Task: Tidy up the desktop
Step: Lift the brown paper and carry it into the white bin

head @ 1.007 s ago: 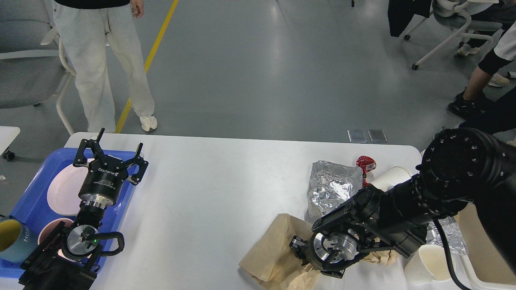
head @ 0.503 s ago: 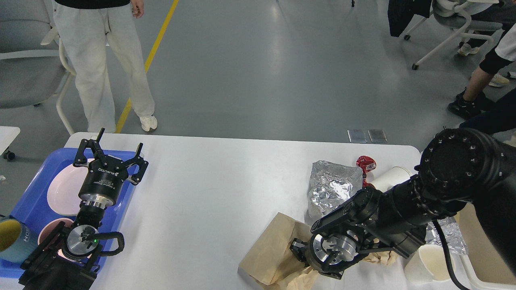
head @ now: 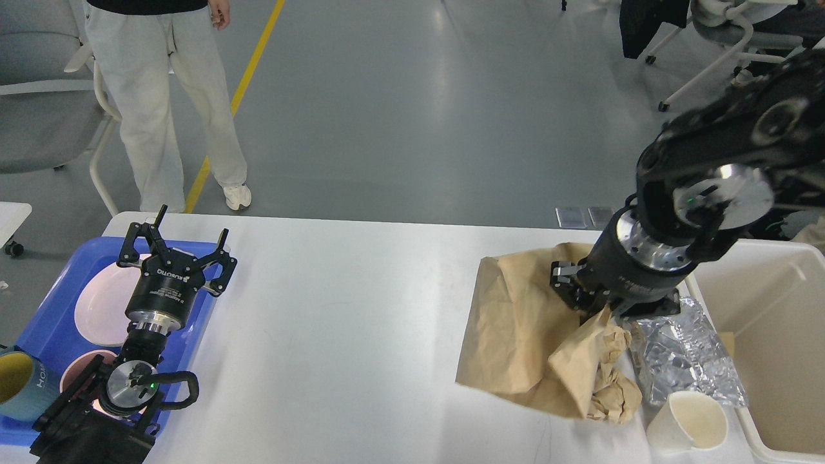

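The white desktop (head: 354,309) fills the lower part of the head view. My right gripper (head: 588,308) points down at the desktop's right side. It is shut on a crumpled brown paper bag (head: 515,335), whose folds hide the fingertips. The bag hangs from the gripper and spreads down and left over the table. Crumpled silver foil (head: 683,354) lies just right of the bag, and a white paper cup (head: 689,422) lies on its side near the front edge. My left gripper (head: 190,225) stands open above the blue tray (head: 45,328), holding nothing.
A cream-white bin (head: 773,335) stands open at the table's right end. The blue tray holds a pink plate (head: 103,303), a pink bowl (head: 77,380) and a teal mug (head: 19,383). A person (head: 167,96) stands behind the table's left corner, and chairs and seated people are at the far right.
My right arm swung up and back to the right, lifting the brown paper bag off the front of the table. The bag now covers the spot where the foil showed, and the gripper covers the spot where the upper cup showed. The left arm has not moved.
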`<state>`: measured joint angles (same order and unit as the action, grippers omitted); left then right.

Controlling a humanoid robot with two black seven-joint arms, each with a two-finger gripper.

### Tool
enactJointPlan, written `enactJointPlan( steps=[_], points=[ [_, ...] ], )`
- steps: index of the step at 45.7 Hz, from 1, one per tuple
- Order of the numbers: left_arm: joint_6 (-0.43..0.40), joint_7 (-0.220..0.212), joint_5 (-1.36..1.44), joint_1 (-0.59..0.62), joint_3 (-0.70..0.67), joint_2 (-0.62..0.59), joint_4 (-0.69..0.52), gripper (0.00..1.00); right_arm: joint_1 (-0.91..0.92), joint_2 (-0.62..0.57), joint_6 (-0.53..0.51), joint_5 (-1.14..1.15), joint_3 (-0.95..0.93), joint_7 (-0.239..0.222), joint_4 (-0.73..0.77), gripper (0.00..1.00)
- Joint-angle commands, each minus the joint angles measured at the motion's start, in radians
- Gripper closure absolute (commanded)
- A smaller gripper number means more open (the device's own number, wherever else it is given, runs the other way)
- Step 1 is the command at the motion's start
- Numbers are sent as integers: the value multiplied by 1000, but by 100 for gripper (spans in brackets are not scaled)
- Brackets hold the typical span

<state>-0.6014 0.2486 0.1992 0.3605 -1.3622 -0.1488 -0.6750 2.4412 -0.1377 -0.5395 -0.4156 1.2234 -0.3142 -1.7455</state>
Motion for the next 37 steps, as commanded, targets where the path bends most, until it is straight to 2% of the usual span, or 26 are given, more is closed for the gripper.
enactJointPlan(
  steps=[1, 5, 14, 21, 28, 37],
  points=[
    [0, 0, 0, 0, 0, 0, -2, 3, 107, 7, -97, 110, 71, 12, 0, 100],
    [0, 0, 0, 0, 0, 0, 0, 3, 117, 7, -109, 179, 88, 32, 0, 100],
    [0, 1, 0, 0, 0, 0, -2, 3, 121, 10, -140, 296, 195, 156, 0, 100],
    [0, 1, 0, 0, 0, 0, 0, 3, 101, -29, -126, 369, 318, 185, 32, 100],
    [0, 1, 0, 0, 0, 0, 0, 3, -69, -256, -97, 472, 424, 190, 233, 100],
    [0, 1, 0, 0, 0, 0, -2, 3, -375, -536, -21, 548, 409, 182, 556, 100]
  ],
)
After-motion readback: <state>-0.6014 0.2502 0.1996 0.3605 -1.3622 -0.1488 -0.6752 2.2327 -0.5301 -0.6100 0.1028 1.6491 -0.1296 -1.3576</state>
